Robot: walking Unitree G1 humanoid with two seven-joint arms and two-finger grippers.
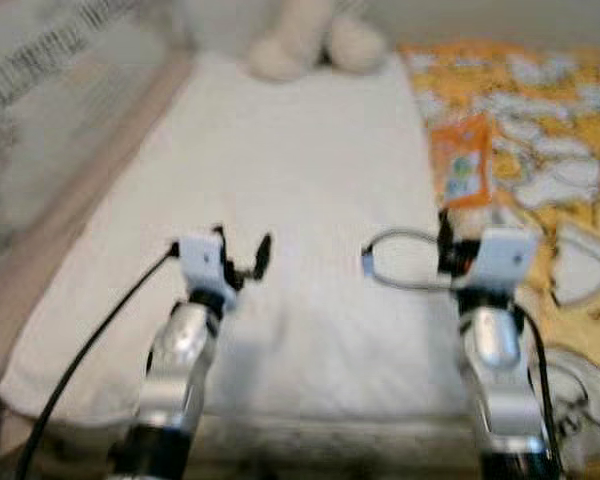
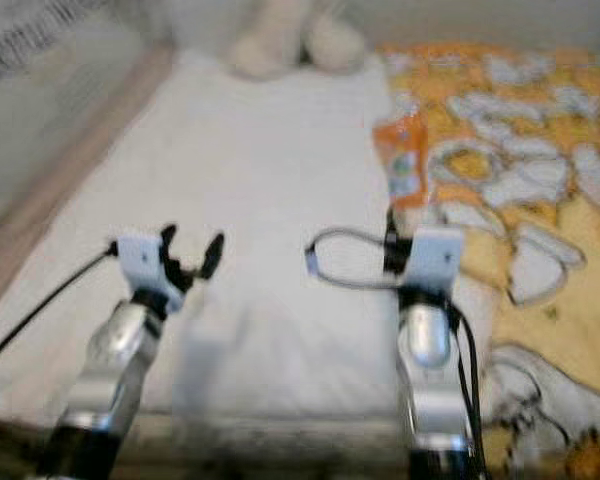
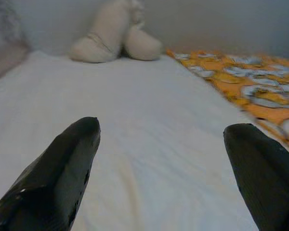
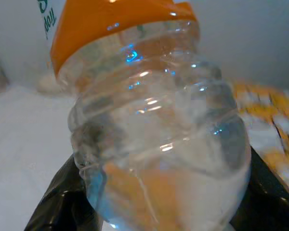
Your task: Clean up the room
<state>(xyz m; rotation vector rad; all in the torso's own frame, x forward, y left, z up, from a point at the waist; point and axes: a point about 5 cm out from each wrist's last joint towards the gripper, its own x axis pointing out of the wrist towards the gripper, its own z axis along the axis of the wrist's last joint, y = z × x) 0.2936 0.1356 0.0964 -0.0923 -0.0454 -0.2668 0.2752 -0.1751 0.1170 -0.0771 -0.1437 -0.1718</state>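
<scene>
While the left gripper (image 1: 242, 255) hovers over the white bed (image 1: 280, 180) with its jaws apart and empty, a cream plush toy (image 1: 315, 40) lies at the bed's far end. Rightward, the right gripper's (image 4: 154, 211) jaws clamp a clear bottle (image 1: 463, 165) with an orange label beside the orange patterned blanket (image 1: 540, 110).

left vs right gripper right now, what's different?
The left gripper is open and empty, its fingers spread wide above the white sheet; the right gripper is shut on a clear plastic bottle with an orange label. The left gripper hovers over the plain sheet, while the right gripper is near the orange patterned blanket. Both are raised over the bed, pointing toward its far end.
</scene>
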